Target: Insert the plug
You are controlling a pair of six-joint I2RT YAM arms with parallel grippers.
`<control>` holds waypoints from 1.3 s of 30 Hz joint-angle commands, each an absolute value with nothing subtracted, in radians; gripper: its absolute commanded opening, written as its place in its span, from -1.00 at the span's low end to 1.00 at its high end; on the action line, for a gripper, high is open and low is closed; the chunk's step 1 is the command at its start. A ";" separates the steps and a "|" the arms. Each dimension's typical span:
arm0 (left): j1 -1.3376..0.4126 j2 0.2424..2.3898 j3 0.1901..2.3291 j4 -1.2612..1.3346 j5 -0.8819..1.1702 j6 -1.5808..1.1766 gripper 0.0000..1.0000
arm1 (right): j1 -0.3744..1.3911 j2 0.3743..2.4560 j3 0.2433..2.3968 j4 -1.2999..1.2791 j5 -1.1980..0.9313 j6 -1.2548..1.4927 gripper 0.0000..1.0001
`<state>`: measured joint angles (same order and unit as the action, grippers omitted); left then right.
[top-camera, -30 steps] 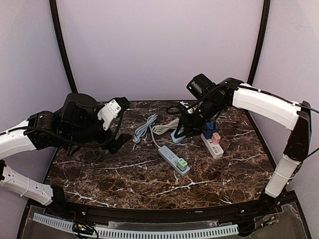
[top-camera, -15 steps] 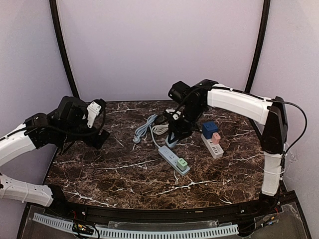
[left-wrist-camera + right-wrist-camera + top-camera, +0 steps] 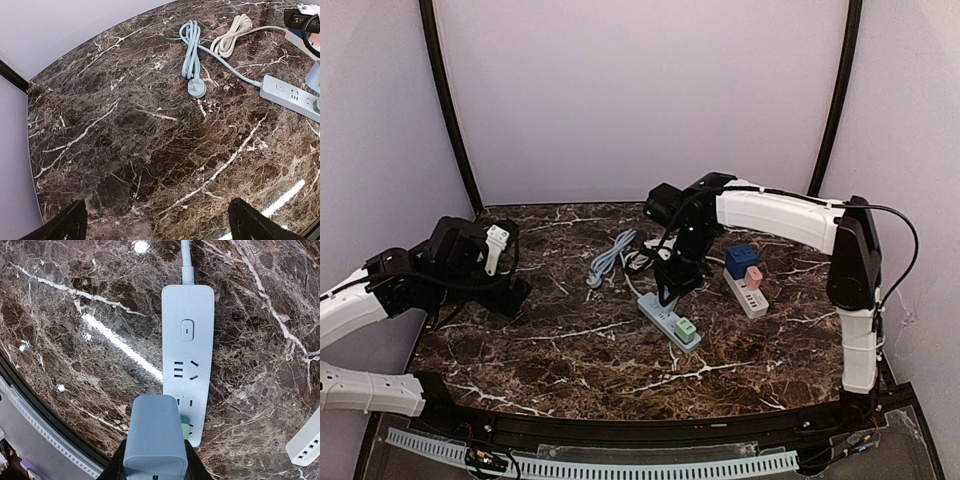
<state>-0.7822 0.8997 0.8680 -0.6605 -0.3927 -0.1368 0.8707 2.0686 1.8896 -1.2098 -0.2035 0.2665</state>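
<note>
Two robot arms reach over a dark marbled bench [image 3: 570,350].

Two power strips lie on it. A grey-blue power strip [image 3: 668,320] sits near the middle, and a white power strip [image 3: 750,295] lies to its right, apart from it. The grey-blue strip's long axis runs diagonally, from far left to near right in the overhead view.

Three adapters are already seated. One green adapter [image 3: 686,327] is at the near end of the grey-blue strip, and a blue adapter [image 3: 740,258] and a pink adapter [image 3: 753,277] are on the white strip.

Two coiled cables lie behind the strips, one pale blue cable [image 3: 191,50] and one white cable [image 3: 230,39].

There is one plug [image 3: 154,435], a pale blue block, and the right jaws are closed on its sides. It hangs over the end of the grey-blue strip farthest from that strip's cord, partly hiding the green adapter in the wrist view. Its long axis runs straight out from the jaws and points down at the strip. Its prongs are hidden, and whether it touches the strip cannot be told.

The left jaws stand wide apart, holding nothing, over the left side of the bench and well away from both strips.
</note>
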 commanded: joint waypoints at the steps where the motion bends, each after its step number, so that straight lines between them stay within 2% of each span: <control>1: -0.774 0.868 0.831 -0.674 -0.379 -0.203 0.97 | 0.882 2.103 1.900 -1.217 -0.162 0.254 -1.00; 39: -0.774 0.815 0.773 -0.677 -0.353 -0.247 0.97 | 0.891 2.205 1.939 -1.205 -0.102 0.228 -1.00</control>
<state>-0.7807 0.8272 0.7933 -0.6613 -0.3622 -0.2413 0.8833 2.1864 1.9221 -1.2018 -0.1337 0.2398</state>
